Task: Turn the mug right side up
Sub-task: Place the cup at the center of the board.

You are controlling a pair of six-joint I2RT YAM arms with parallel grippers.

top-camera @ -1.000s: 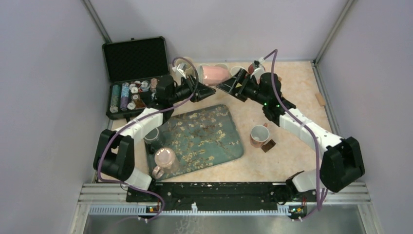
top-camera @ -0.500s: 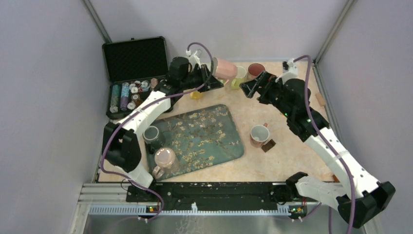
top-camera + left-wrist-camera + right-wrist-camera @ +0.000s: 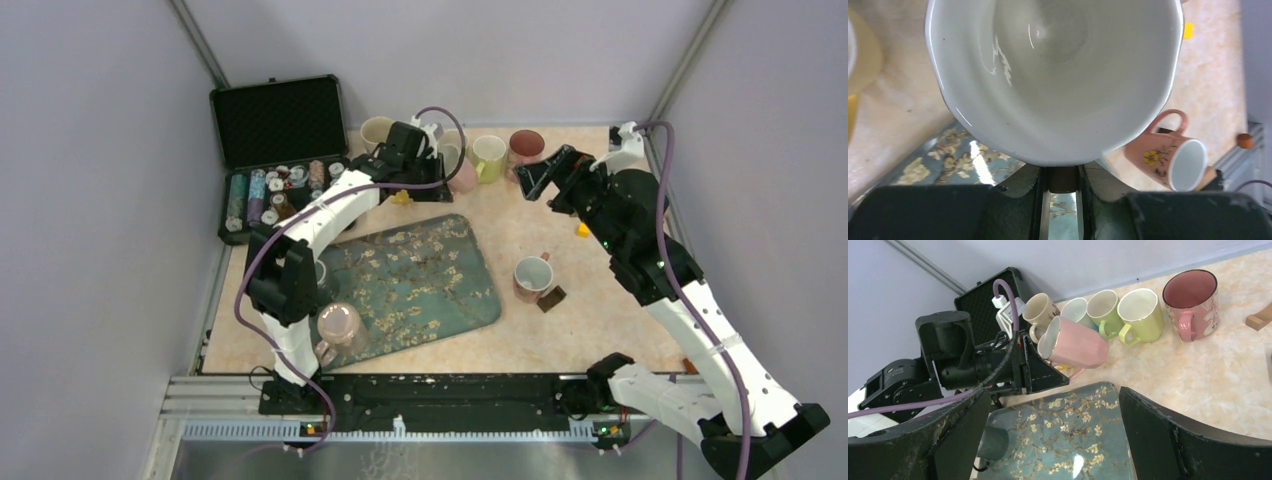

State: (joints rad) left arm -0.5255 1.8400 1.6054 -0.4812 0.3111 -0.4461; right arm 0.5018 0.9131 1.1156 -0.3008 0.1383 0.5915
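Mug (image 3: 1075,345), pink and tilted, sits clamped by its handle in left hand (image 3: 1063,176); right hand (image 3: 545,172), spread wide, hovers apart.

- Pink faceted ceramic mug (image 3: 1075,347): glazed and glossy outside; white inside, smooth, with bright highlights.
- Row of green, cream and dark pink ceramic mugs (image 3: 1143,315): glazed, glossy.
- Teal rectangular tray with blossom print (image 3: 420,280): hard, smooth, glossy, with mirror-like glare in patches.
- Beige marbled tabletop (image 3: 600,310): smooth, low sheen.
- Black hard-shell case (image 3: 278,120): matt egg-crate foam lining in lid.
- White arm link covers (image 3: 710,330): smooth plastic, semi-gloss.
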